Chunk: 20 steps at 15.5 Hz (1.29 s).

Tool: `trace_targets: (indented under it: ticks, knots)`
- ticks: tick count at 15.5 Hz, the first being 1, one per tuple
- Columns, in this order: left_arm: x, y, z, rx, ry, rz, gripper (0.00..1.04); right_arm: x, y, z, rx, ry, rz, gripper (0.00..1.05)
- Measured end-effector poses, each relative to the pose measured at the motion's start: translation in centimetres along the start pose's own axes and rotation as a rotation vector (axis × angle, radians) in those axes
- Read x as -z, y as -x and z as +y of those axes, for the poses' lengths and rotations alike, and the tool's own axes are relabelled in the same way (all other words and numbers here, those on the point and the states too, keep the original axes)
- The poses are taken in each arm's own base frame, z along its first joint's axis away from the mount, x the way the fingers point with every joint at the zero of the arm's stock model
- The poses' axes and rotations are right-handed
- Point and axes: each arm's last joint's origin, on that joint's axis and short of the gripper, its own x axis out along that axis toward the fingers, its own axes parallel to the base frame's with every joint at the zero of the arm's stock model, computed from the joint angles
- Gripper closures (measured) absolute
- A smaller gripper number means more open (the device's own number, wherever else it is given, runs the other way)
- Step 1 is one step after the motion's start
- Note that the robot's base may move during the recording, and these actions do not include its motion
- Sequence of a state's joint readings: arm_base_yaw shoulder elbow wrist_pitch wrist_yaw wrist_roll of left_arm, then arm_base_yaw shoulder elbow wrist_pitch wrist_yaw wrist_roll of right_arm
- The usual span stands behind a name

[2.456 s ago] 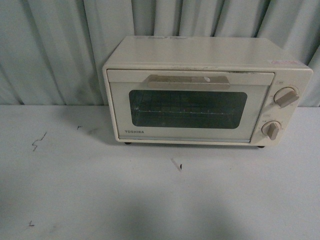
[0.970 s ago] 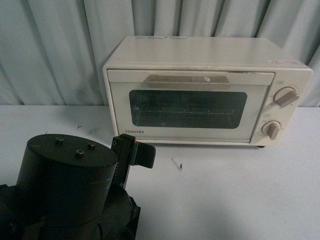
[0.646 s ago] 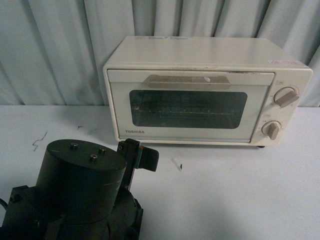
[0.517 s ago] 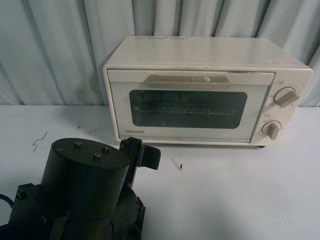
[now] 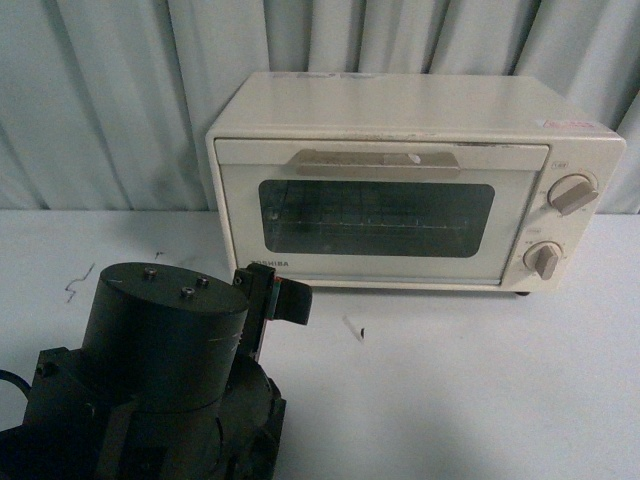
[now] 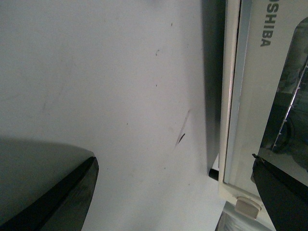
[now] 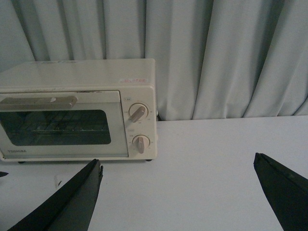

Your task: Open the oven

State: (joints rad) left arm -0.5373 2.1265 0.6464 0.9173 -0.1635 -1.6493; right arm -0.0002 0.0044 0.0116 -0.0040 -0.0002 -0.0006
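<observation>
The cream-white oven (image 5: 400, 180) stands at the back of the table with its glass door shut; the beige bar handle (image 5: 375, 162) runs along the door's top. Two beige knobs (image 5: 573, 193) sit on its right side. My left gripper (image 5: 277, 297) is open, low over the table just in front of the oven's lower left corner. In the left wrist view the oven (image 6: 250, 96) and its door edge lie close beside one of the dark fingers (image 6: 281, 197), and the left gripper (image 6: 173, 158) holds nothing. My right gripper (image 7: 177, 159) is open and empty, well back from the oven (image 7: 77, 110).
A grey-green curtain (image 5: 120, 100) hangs right behind the oven. The white table (image 5: 480, 380) carries small dark marks and a tiny scrap (image 5: 352, 328) in front of the door. My bulky left arm (image 5: 160, 370) fills the lower left of the front view.
The left arm came up into the front view from the lower left and hovers near the oven's left front corner, drifting slightly. The oven door stays shut.
</observation>
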Motion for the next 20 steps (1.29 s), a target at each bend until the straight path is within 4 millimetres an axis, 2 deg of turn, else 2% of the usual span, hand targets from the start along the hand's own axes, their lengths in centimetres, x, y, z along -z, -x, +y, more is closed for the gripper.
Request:
trace_targets:
  ticks: [11, 13, 15, 16, 17, 20]
  knots:
    - [-0.3, 0.0, 0.0, -0.002, -0.004, -0.004, 0.07, 0.1, 0.0, 0.0, 0.007, -0.004, 0.013, 0.06]
    - [-0.3, 0.0, 0.0, -0.003, -0.005, -0.004, 0.07, 0.3, -0.2, 0.2, 0.157, -0.077, 0.315, 0.06]
    - [-0.3, -0.1, 0.0, -0.002, -0.007, -0.002, 0.07, 0.5, -0.1, -0.6, 0.317, -0.147, 0.313, 0.06]
    - [-0.3, -0.1, 0.0, -0.003, -0.007, -0.005, 0.07, 0.1, -0.1, -0.6, 0.322, -0.155, 0.26, 0.06]
    - [-0.3, -0.1, 0.0, -0.003, -0.01, -0.005, 0.07, -0.6, -0.6, -0.2, 0.29, -0.131, 0.195, 0.13]
    - [-0.3, -0.1, 0.0, -0.003, -0.012, -0.005, 0.07, -1.3, -3.8, 0.9, 0.206, -0.023, 0.202, 0.43]
